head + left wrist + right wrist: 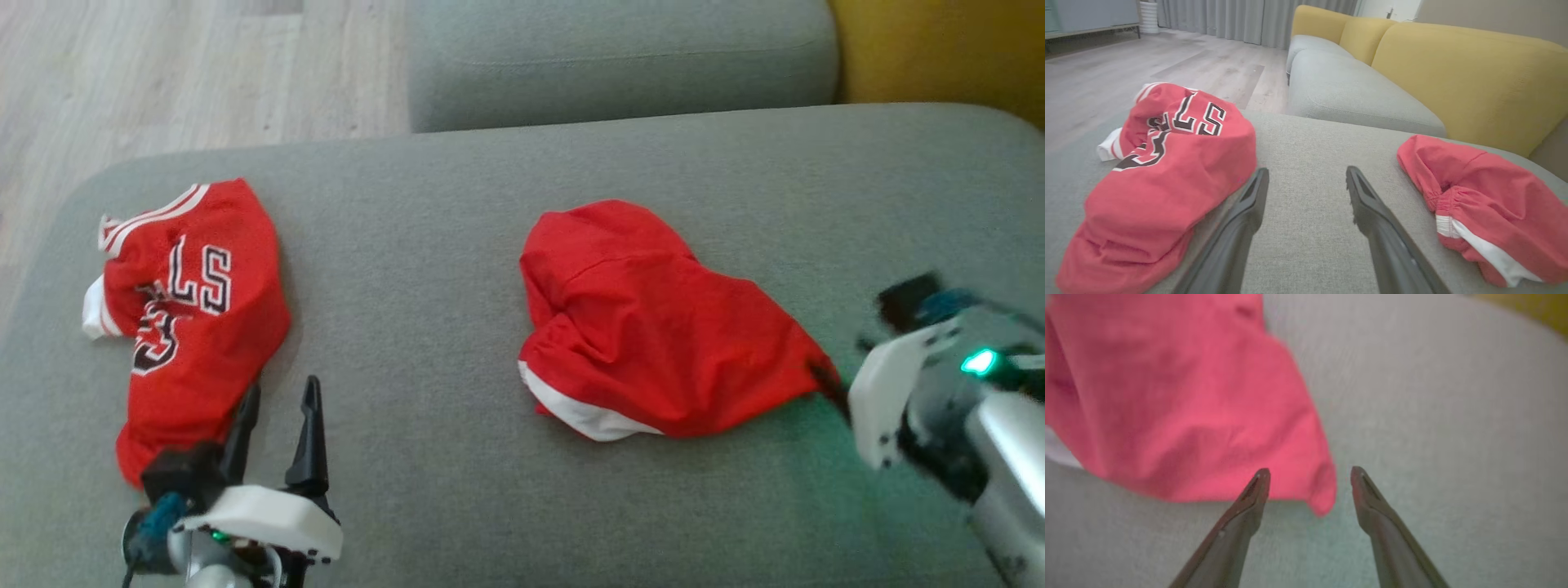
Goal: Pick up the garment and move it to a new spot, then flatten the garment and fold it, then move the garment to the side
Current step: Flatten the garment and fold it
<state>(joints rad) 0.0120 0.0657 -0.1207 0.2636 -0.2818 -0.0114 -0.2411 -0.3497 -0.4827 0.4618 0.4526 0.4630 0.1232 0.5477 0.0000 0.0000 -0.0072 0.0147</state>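
**Item 1, red shorts (653, 327).** You will find them near the middle of the grey cushion (424, 269), toward your right arm's side. They lie in a rumpled heap with the white-trimmed hem facing the robot. One corner is drawn out to a point toward the right gripper (1310, 470).

**Item 2, red jersey (196, 318).** It is at the left end of the same cushion, well apart from the shorts. It is bunched, with its black-and-white lettering uppermost.

**Item 3, right gripper.** The jaws stand wide apart and grip nothing. In the wrist view the pointed corner of the shorts lies in the gap between the two fingers, unpinched. The head view is smeared here, so you cannot tell whether a fingertip touches the cloth.

**Item 4, left gripper (282, 392).** The jaws are spread and empty. It sits low over bare cushion, just beside the jersey's lower edge.

**Status, as a judgement.** Take the shorts as the garment in hand, since your right arm is at them.
- **Move to a new spot:** they rest free on open cushion, so this may be finished, though the pictures cannot confirm it.
- **Flattening:** not begun, as folds and humps show throughout.
- **Folding:** to come.
- **Move to the side:** to come.
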